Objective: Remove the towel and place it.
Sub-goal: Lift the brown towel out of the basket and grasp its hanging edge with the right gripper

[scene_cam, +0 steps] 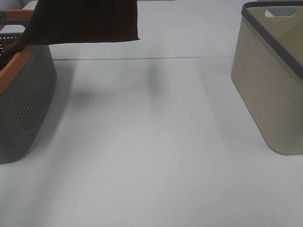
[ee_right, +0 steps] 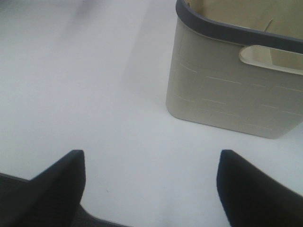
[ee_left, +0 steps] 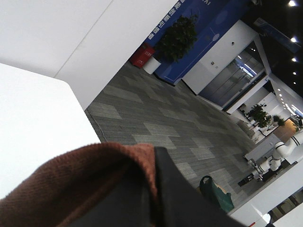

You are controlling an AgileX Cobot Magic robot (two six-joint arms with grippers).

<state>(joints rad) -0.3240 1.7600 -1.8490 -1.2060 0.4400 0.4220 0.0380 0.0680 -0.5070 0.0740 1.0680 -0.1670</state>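
Observation:
The towel, dark reddish-brown, hangs in the air at the top left of the exterior high view, its lower edge over the rim of the grey basket. My left gripper is out of the exterior view. In the left wrist view the towel is bunched against a dark finger, so the gripper is shut on it. My right gripper is open and empty, low over the white table, facing the beige basket.
The grey perforated basket with an orange rim stands at the left edge of the white table. The beige basket with a dark grey rim stands at the right. The table's far edge runs behind both.

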